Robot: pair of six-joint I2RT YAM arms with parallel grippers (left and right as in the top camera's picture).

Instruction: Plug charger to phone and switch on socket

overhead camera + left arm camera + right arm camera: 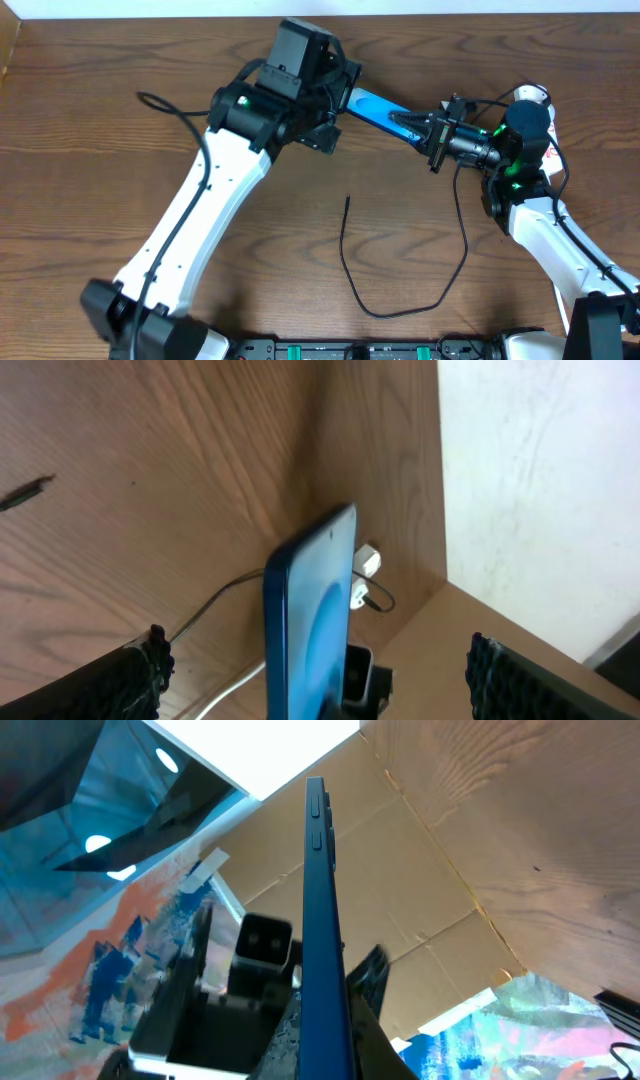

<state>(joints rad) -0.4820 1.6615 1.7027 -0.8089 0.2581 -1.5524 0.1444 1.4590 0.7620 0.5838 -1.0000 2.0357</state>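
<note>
The phone [372,105], blue-screened, is held off the table near the back centre. My right gripper [425,128] is shut on its right end. In the right wrist view the phone [320,900] stands edge-on between the fingers [330,1020]. My left gripper [335,100] is open around the phone's left end. In the left wrist view the phone [310,610] stands between the spread fingers [315,665], touching neither. The charger [350,270] lies loose on the table, its tip [347,200] pointing at the phone. The white socket [532,96] is mostly hidden behind the right arm.
The charger's tip also shows at the upper left of the left wrist view [25,493]. A white plug with a white cord [365,565] lies beyond the phone. A cardboard wall [8,45] borders the table's left back corner.
</note>
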